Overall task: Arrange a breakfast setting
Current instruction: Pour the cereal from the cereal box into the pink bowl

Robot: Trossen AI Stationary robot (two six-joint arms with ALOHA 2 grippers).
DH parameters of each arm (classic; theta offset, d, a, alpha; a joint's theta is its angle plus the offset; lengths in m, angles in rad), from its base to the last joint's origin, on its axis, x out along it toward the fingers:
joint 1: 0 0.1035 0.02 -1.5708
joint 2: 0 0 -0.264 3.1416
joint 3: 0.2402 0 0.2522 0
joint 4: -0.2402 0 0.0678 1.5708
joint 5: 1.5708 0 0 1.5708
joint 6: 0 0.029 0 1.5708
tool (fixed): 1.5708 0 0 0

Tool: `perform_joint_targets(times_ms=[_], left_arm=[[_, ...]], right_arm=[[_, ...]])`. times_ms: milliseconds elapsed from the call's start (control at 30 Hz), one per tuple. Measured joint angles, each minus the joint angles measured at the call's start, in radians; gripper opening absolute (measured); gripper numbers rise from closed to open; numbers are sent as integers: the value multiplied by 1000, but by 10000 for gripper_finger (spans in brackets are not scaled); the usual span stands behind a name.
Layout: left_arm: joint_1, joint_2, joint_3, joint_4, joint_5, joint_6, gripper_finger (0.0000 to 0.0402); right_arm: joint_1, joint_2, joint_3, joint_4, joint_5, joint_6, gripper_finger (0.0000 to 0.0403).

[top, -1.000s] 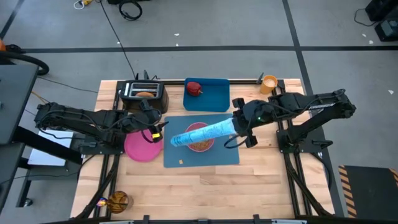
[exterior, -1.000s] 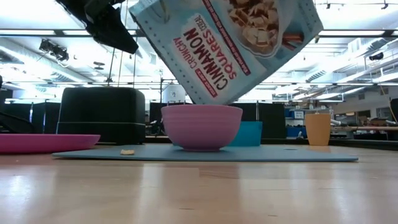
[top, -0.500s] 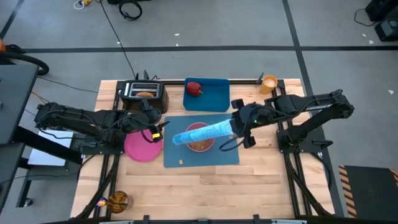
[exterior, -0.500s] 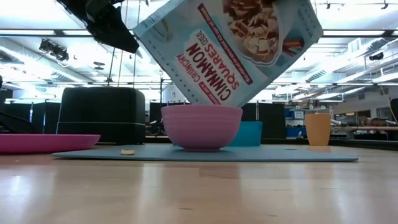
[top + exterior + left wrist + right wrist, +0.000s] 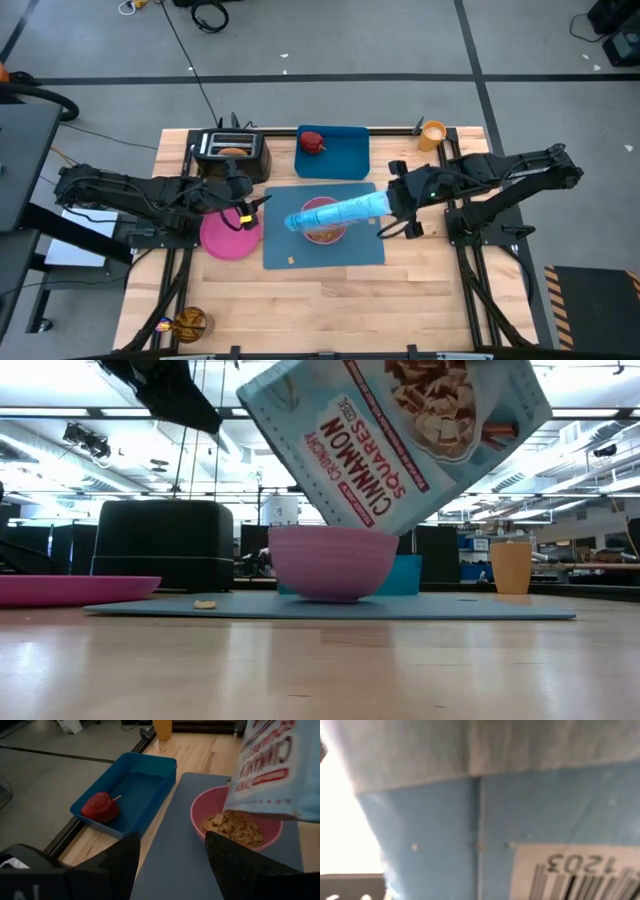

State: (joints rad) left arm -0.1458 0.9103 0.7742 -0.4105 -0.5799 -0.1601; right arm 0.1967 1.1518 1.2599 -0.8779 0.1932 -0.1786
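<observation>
A light blue cereal box (image 5: 335, 212) slants over the pink bowl (image 5: 322, 226), which stands on the large blue mat (image 5: 300, 250) and holds cereal (image 5: 232, 826). My right gripper (image 5: 392, 205) is shut on the box's raised end. My left gripper (image 5: 250, 207) hovers open and empty by the mat's left edge, above the pink plate (image 5: 228, 236). The red apple (image 5: 312, 141) lies in the smaller blue tray (image 5: 345, 155). The toast slice (image 5: 233, 152) sticks out of the black toaster. The orange cup (image 5: 433, 134) stands at the far right. The spoon is not in view. My right gripper holds the box by its raised end (image 5: 380, 203), coming from the table's right side, roughly along the box. The box fills the right wrist view (image 5: 470, 820) and hides the fingers. The box is lifted and tilted, its low end (image 5: 350, 525) at the bowl's rim.
The black toaster (image 5: 232, 150) stands at the far left, behind my left gripper. One cereal piece (image 5: 205, 603) lies on the mat near its front left. A brown object (image 5: 188, 322) sits at the near left corner. Bare wood runs along the near edge.
My right gripper has drawn back toward the table's right edge with the cereal box, and the box has tipped less steep, its low end staying at the bowl's rim. The bowl has slid a little to the right on the mat.
</observation>
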Motion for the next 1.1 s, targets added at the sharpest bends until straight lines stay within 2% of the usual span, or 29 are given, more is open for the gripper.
perform_joint_targets(times_ms=[233, 433, 667, 867, 1033, 1100], left_arm=[[-23, -73, 0, 17, 1, 10, 233], [-45, -88, 0, 80, 1, 26, 233], [-62, -86, 0, 126, 2, 42, 233], [-62, -86, 0, 129, 1, 43, 233], [-61, -86, -1, 137, 1, 53, 233], [-61, -86, -22, 200, 1, 64, 233]], right_arm=[[1, -195, -204, 156, 25, 76, 151], [0, -382, -425, 305, 43, 131, 151], [0, -595, -703, 570, 42, 154, 151], [0, -750, -838, 632, 41, 169, 151], [-1, -838, -966, 795, -28, 193, 151], [0, -859, -1013, 838, -34, 202, 151]])
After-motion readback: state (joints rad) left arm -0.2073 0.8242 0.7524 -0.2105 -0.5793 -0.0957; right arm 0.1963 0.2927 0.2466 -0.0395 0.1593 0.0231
